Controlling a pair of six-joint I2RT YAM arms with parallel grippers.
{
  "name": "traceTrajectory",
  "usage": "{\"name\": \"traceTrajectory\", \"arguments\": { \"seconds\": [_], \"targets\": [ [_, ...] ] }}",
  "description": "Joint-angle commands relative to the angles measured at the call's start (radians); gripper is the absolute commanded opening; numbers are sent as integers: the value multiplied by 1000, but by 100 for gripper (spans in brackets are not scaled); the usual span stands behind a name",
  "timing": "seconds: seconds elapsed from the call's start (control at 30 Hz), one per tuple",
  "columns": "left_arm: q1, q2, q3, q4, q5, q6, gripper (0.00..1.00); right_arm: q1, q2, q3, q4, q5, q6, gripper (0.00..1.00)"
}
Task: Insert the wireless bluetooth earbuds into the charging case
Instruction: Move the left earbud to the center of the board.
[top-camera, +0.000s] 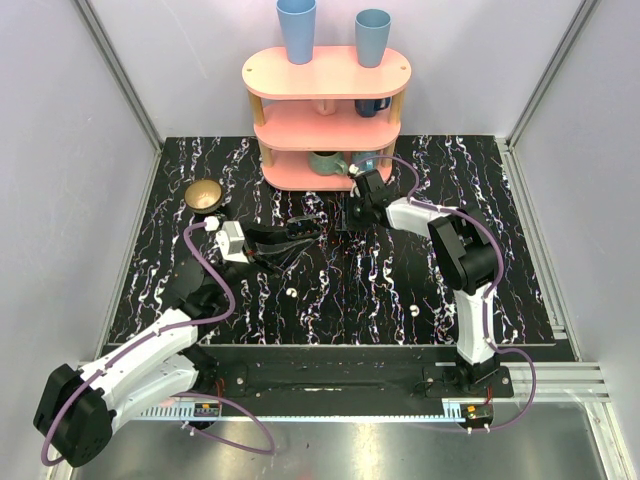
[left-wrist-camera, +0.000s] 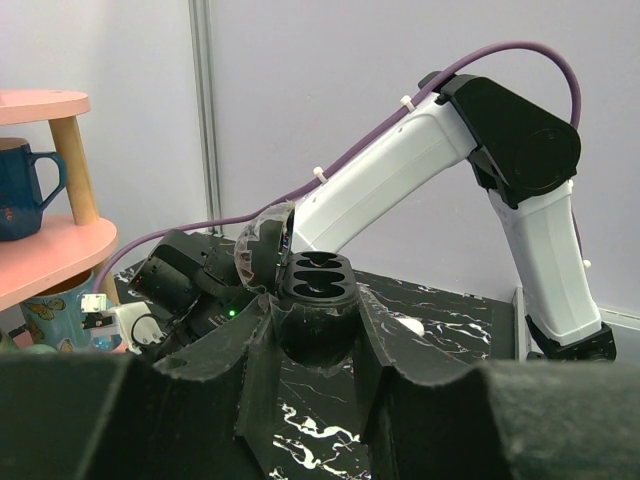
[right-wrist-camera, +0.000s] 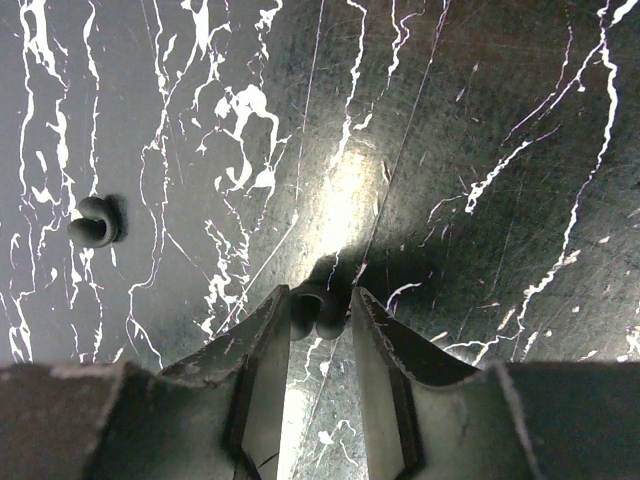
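The charging case (left-wrist-camera: 313, 318) is black, not white. It hangs above the table with its lid (left-wrist-camera: 262, 248) swung open and two empty sockets facing up, and my left gripper (left-wrist-camera: 315, 335) is shut on its body. From above, the left gripper (top-camera: 300, 229) sits mid-table, left of my right gripper (top-camera: 352, 214). The earbuds are dark too. One earbud (right-wrist-camera: 320, 308) is pinched between the tips of my right gripper (right-wrist-camera: 320, 300), low over the marble top. A second earbud (right-wrist-camera: 95, 222) lies loose on the table to its left.
A pink three-tier shelf (top-camera: 326, 75) with blue cups and mugs stands at the back, just behind the right gripper. A brown bowl (top-camera: 205, 195) sits back left. Small white specks (top-camera: 413, 310) lie on the black marble tabletop (top-camera: 480, 270).
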Motion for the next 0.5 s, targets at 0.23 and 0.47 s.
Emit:
{"name": "traceTrajectory", "arguments": {
  "seconds": [0.23, 0.47],
  "targets": [
    [1, 3, 30, 57, 8, -9, 0, 20, 27, -47, -130, 44, -27, 36],
    [1, 5, 28, 57, 5, -8, 0, 20, 21, -51, -126, 24, -24, 31]
  ]
}}
